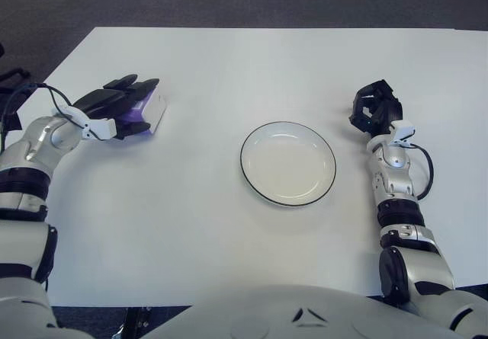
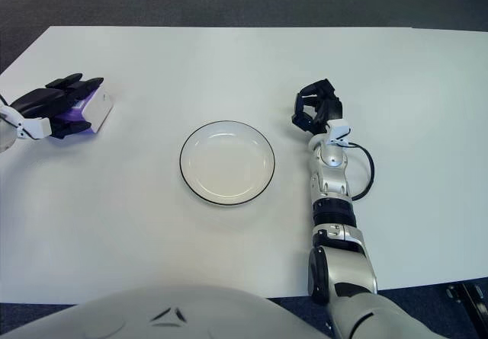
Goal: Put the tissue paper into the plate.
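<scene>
The tissue pack [image 1: 150,111], purple and white, lies on the white table at the far left. My left hand [image 1: 126,109] is clasped around it, with the fingers [image 1: 131,90] laid across its top and the thumb along its near side. Much of the pack is hidden under the hand. The white plate [image 1: 287,164] with a dark rim stands in the middle of the table with nothing on it, well to the right of the pack. My right hand [image 1: 374,109] shows to the right of the plate, its fingers curled and holding nothing.
The white table [image 1: 229,232] stretches to the dark floor at the back and left. A black cable [image 1: 422,173] loops beside my right forearm. The table's left edge runs close behind my left hand.
</scene>
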